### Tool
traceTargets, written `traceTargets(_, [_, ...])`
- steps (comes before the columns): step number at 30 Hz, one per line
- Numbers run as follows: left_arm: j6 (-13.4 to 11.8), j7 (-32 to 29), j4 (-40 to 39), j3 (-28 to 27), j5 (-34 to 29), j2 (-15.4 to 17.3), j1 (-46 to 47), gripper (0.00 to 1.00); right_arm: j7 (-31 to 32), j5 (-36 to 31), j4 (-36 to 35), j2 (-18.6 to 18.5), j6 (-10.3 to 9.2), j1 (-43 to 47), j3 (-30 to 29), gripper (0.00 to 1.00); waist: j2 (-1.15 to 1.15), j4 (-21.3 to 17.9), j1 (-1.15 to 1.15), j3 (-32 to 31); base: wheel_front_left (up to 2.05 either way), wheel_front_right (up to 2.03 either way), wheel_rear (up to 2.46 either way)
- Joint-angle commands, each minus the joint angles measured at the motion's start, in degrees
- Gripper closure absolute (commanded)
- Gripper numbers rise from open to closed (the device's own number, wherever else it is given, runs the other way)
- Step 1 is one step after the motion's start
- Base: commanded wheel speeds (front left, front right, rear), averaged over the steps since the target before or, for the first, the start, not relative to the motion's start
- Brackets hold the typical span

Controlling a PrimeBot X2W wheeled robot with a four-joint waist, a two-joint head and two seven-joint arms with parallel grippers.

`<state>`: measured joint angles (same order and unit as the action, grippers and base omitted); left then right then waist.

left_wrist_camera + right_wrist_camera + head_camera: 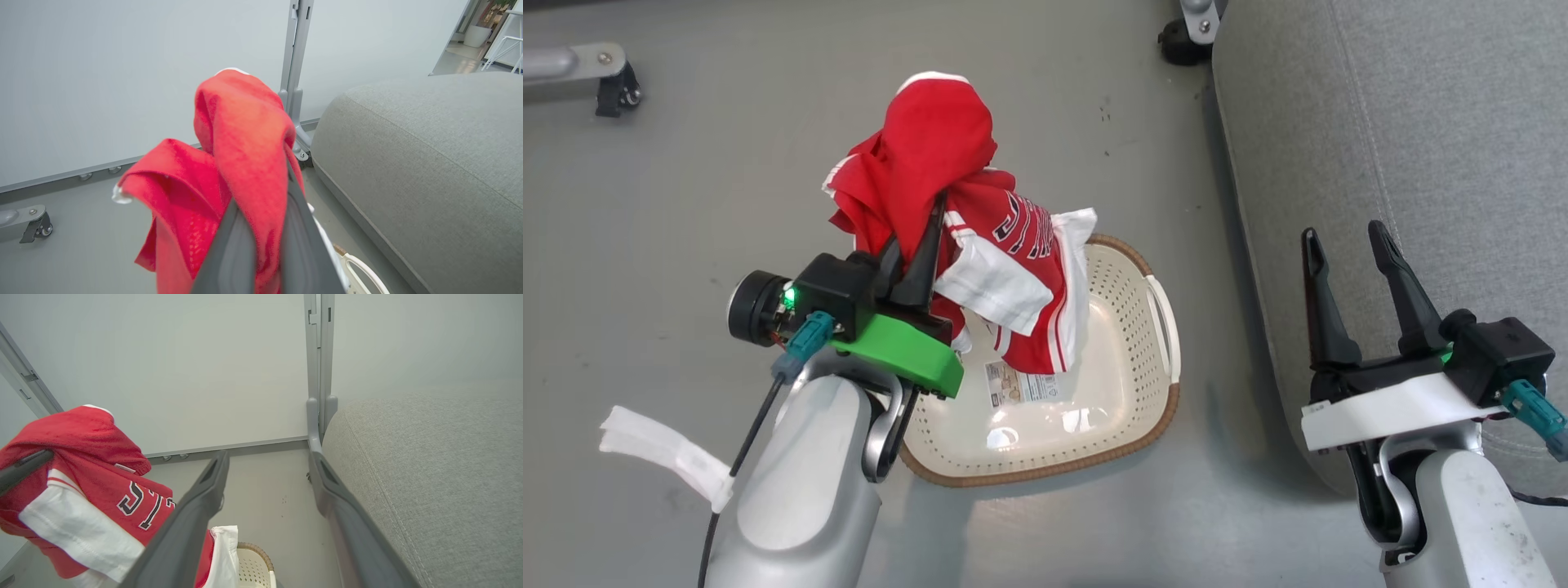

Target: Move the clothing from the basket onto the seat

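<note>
The red jersey [947, 180] with white sleeves hangs in the air above the cream basket [1127, 384], draped over my left gripper [923, 233], which is shut on a bunch of its fabric. In the left wrist view the red cloth [241, 147] is pinched between the two dark fingers [233, 253]. Its lower hem dangles into the basket's left half. My right gripper [1347, 241] stands open and empty over the near edge of the grey seat [1421, 122]. The right wrist view shows the jersey [81, 486] at left and the seat [441, 473] at right.
The basket rests on grey floor between my arms, its label [1017, 384] showing. A castor [1180, 41] of a metal frame stands by the seat's far corner; another castor [617, 90] at far left. A partition wall [122, 73] runs behind.
</note>
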<state>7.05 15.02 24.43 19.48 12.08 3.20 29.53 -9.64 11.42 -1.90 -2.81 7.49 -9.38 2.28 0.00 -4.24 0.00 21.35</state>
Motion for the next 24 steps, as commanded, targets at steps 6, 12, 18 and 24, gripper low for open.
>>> traceTargets(6, [0.27,0.2,-8.43,-1.43,2.64,0.22,-3.19,1.0,1.09,-0.18,-1.13,-0.15,0.0,2.64,0.16,0.0,0.0,1.34,0.0,-5.39,0.0,0.0,0.0])
traceTargets(12, [0.34,0.19,-14.53,-1.73,4.46,0.05,-5.02,1.0,2.26,-0.15,-1.92,-0.16,0.0,4.29,0.75,0.0,0.0,1.73,0.0,-8.8,0.0,0.0,0.0])
traceTargets(18, [0.17,0.11,-19.03,-1.49,6.17,-0.06,-7.49,1.0,3.54,-0.05,-2.74,-0.15,0.0,6.37,1.24,0.0,0.0,1.75,0.0,-12.1,0.0,0.0,0.0])
traceTargets(24, [-0.17,-0.78,-22.35,-0.36,6.77,0.3,-10.21,1.0,4.54,0.07,-3.63,-0.16,0.0,8.6,1.98,0.0,0.0,1.36,0.0,-14.8,0.0,0.0,0.0])
